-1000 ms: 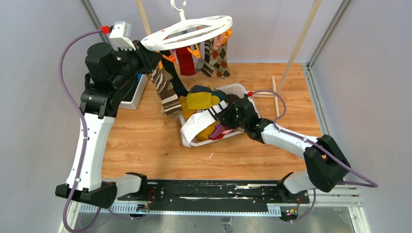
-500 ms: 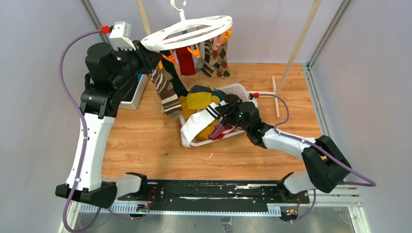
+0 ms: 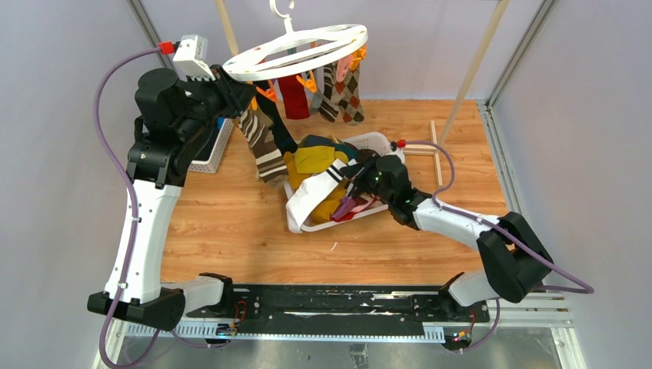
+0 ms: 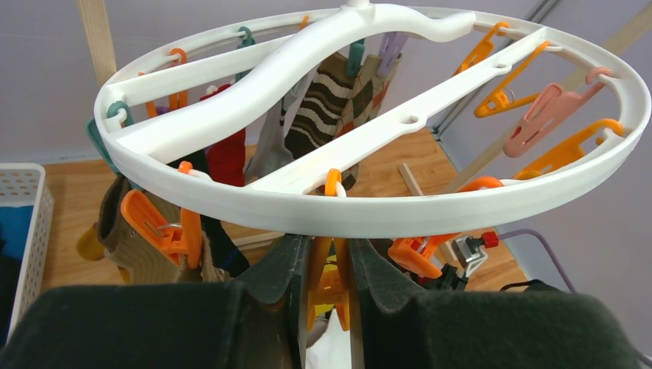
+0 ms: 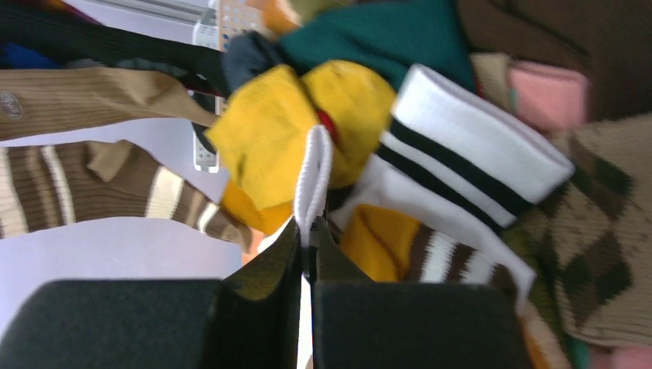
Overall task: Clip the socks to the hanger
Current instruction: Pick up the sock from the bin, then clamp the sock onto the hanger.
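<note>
The hanger [image 3: 296,52] is a white ring hung at the back, with a red sock [image 3: 294,96], an argyle sock [image 3: 350,92] and a brown-and-cream striped sock [image 3: 261,146] dangling under it. My left gripper [image 3: 234,88] is at the ring's [image 4: 369,207] left rim, shut on an orange clip [image 4: 327,284] that hangs below it. More socks fill a white basket [image 3: 377,140]. My right gripper [image 3: 355,181] reaches into that pile. In the right wrist view this gripper [image 5: 309,231] is shut on the edge of a white sock with black stripes [image 5: 461,154].
A second white lattice basket [image 3: 215,154] stands at the left behind my left arm. Wooden posts [image 3: 477,61] rise at the back, and a thin wooden stick [image 3: 437,150] lies on the table right of the sock basket.
My right gripper has closed on the white sock's edge, with the arm shifting slightly in the basket. The left arm and its clip have not moved.
</note>
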### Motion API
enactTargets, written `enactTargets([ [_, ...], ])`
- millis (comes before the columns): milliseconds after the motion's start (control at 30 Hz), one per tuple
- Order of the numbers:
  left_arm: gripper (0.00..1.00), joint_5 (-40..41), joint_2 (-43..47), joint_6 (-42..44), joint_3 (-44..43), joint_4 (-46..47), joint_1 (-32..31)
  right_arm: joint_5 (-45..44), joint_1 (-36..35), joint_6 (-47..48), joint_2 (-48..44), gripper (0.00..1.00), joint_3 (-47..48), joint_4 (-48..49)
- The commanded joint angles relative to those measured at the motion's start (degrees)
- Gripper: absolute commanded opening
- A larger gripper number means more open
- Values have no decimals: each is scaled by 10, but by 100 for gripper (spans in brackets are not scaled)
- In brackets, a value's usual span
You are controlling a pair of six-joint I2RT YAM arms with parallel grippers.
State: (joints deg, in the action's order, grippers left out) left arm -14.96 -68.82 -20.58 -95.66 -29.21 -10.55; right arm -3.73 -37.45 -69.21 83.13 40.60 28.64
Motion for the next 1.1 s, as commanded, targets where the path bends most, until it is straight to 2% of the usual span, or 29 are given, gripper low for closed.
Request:
enactTargets([
  [0, 5, 1, 12, 5, 11, -21, 7, -32, -18, 124, -49, 0, 69, -74],
  [200, 5, 1, 9, 3, 6, -20, 7, -107, -111, 324, -83, 0, 149, -94],
  [400, 4, 2, 10, -5, 7, -25, 7, -159, -183, 464, -54, 0, 226, -95],
  [667, 3, 19, 10, -17, 20, -20, 7, -237, -245, 555, 18, 0, 329, -66],
  [800, 2, 26, 9, -20, 23, -22, 7, -273, -265, 585, 50, 0, 357, -16],
  [1067, 2, 32, 11, -28, 30, -22, 7, -268, -278, 594, 107, 0, 437, -12],
])
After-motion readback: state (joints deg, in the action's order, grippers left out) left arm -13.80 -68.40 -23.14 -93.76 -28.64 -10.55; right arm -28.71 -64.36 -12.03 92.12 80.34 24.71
